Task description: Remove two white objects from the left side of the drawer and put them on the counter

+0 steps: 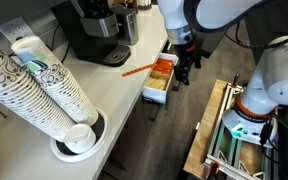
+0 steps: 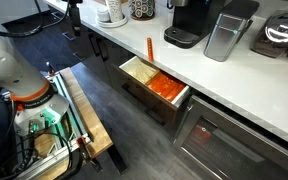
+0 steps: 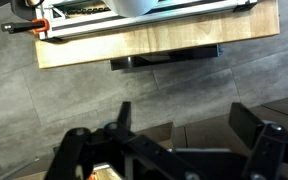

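The white drawer (image 1: 149, 93) (image 2: 170, 106) stands pulled out from under the pale counter (image 1: 124, 85) (image 2: 224, 85). It holds an orange part and a pale tan part. I cannot make out separate white objects in it. My gripper (image 1: 187, 66) hangs above the floor beside the drawer's open end; it also shows in an exterior view (image 2: 75, 18) at the top left. In the wrist view the gripper (image 3: 184, 125) is open and empty, and looks down at the grey floor.
A wooden-framed cart (image 1: 212, 130) (image 2: 84, 110) (image 3: 154, 45) stands on the floor opposite the drawer. An orange stick (image 1: 137, 69) (image 2: 150, 48) lies on the counter by a coffee machine (image 1: 94, 30) (image 2: 189, 20). Stacked paper cups (image 1: 44, 90) fill the near counter.
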You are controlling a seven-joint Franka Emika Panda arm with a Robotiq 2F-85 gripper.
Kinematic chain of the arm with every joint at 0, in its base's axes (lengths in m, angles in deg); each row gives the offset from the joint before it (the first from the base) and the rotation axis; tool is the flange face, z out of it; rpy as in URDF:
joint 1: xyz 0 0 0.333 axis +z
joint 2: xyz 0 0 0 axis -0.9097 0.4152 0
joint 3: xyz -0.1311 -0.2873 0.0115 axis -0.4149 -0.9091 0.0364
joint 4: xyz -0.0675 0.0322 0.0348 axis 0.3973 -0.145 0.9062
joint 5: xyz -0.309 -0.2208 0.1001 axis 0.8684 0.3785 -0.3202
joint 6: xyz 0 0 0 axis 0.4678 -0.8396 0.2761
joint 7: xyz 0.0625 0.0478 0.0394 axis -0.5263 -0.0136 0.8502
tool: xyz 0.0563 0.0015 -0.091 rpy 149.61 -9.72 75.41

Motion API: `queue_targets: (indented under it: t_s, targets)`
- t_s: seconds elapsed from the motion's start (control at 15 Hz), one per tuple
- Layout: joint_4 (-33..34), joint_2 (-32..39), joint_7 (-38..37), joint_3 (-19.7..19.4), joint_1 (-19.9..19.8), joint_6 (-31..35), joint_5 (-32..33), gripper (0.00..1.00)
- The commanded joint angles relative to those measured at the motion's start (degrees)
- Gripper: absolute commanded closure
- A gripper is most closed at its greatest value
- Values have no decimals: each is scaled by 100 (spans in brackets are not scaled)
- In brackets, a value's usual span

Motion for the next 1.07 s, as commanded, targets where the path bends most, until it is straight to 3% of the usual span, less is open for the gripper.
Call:
queue_targets:
  t_s: [0.0,0.13,0.6,1.0]
  targets:
    - [10,9,-26,-49,52,-12,28,0]
    - [-24,213,-47,-81,-18,346,-9,0]
    - [-589,951,656,-827,-126,3302,-227,0]
    - [-527,2194,1779,-1546,26,4864,-870,0]
